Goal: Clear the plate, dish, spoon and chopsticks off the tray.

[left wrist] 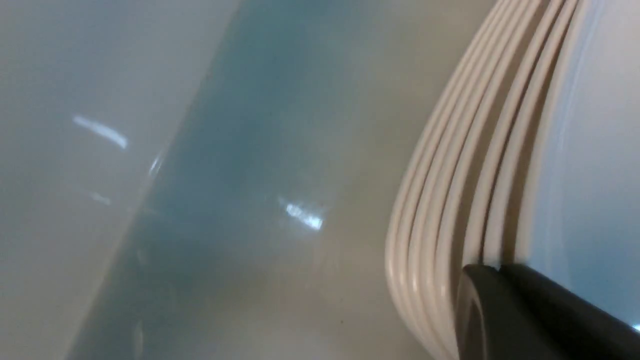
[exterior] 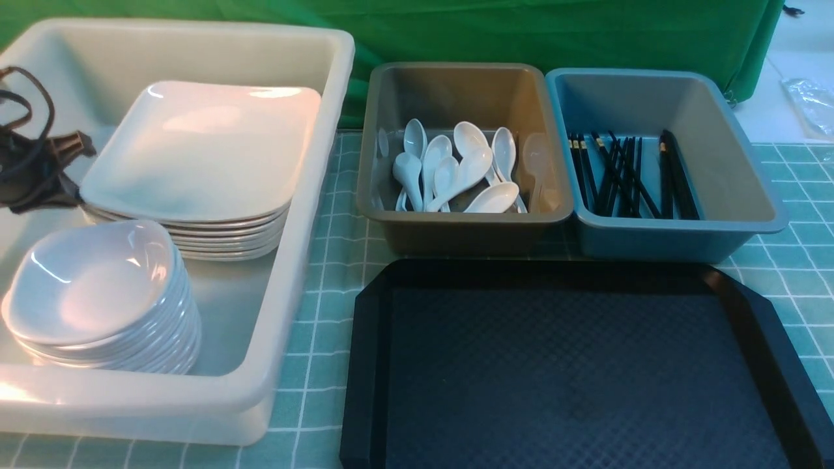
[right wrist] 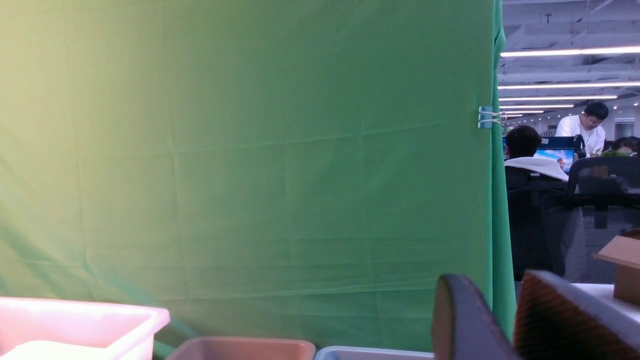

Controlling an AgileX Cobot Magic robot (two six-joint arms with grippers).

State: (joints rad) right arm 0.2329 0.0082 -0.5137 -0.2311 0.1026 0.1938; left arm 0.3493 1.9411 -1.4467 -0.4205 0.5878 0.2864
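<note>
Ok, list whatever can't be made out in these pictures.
- Left gripper: left wrist view, only a dark finger edge beside the stacked white rectangular plates; rest cut off.
- Right gripper: absent from front view; right wrist view crops all but its tips.
- Big black textured plastic tray: front view, near rim cropped.
- Thin black chopsticks: front view, overlapping in the blue bin, uncountable.

I can't see my right arm from the front; the tray [exterior: 365, 365] runs off the bottom edge, and my left wrist picture is blurred.
</note>
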